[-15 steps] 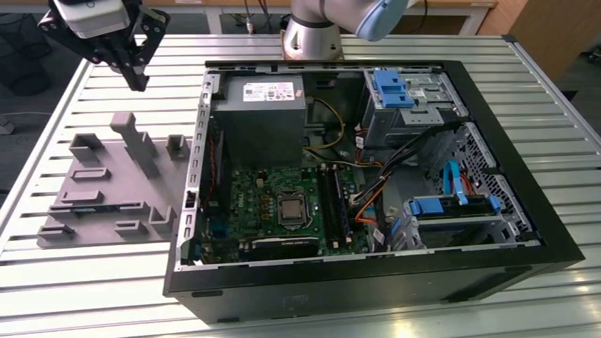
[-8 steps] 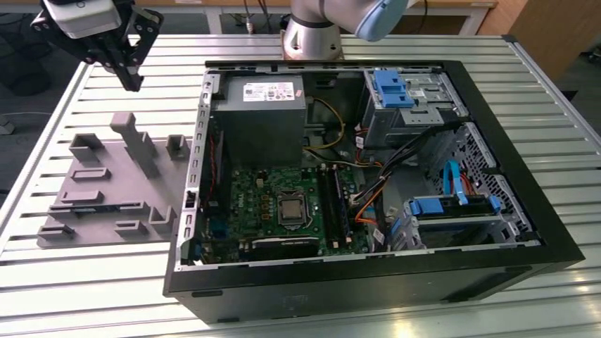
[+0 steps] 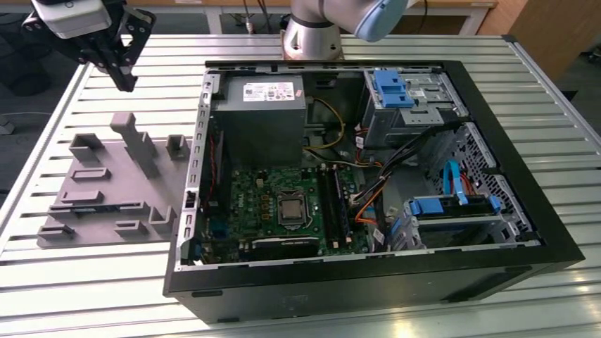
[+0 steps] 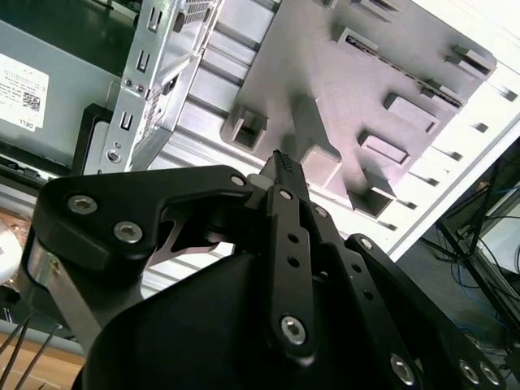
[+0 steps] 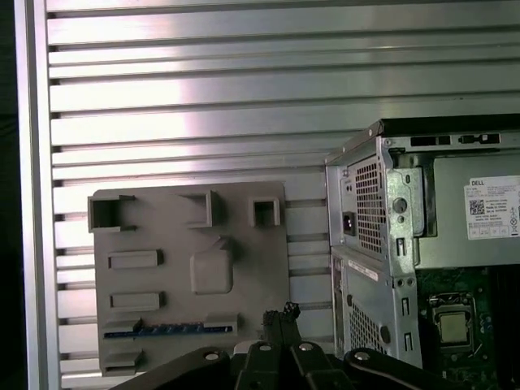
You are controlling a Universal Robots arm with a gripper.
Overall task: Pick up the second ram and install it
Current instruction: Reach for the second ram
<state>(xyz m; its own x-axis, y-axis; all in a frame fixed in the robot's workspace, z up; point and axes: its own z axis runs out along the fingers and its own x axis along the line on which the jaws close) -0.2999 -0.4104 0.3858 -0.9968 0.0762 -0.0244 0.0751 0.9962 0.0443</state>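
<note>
The second ram [image 5: 171, 329] is a thin blue-green strip standing on edge in a long slot of the grey fixture plate [image 5: 162, 276]. In the exterior view the ram [image 3: 98, 205] is a faint dark line near the plate's [image 3: 103, 190] near side. My gripper [image 3: 120, 74] hangs high over the table's far corner on the exterior view's left, beyond the plate and well apart from the ram. In both wrist views its black fingers [image 4: 283, 166] press together with nothing between them, the gripper [image 5: 281, 314] pointing down toward the plate.
An open black computer case [image 3: 526, 232] fills the table's middle and the exterior view's right. Inside lie a green motherboard [image 3: 272, 204] with long black slots [image 3: 331, 204], a grey power supply [image 3: 258, 120] and blue drive brackets [image 3: 390, 88]. The arm's base [image 3: 312, 35] stands behind the case.
</note>
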